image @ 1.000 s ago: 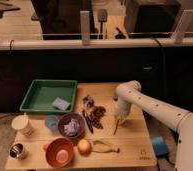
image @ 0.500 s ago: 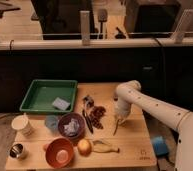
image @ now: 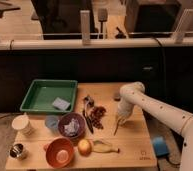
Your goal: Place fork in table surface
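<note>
Gripper: your gripper (image: pixel 119 120) appears to pinch the fork (image: pixel 116 128), tip down.
Room: bare table surface (image: pixel 132 142) toward the right edge.

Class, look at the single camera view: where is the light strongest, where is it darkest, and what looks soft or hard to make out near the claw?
Camera view: the table surface is evenly lit and pale; the band behind it is dark. The white arm looks brightest. The claw hangs over the table's right half, and the fork below it shows only as a thin, blurred sliver. The green tray keeps clear colour.
</note>
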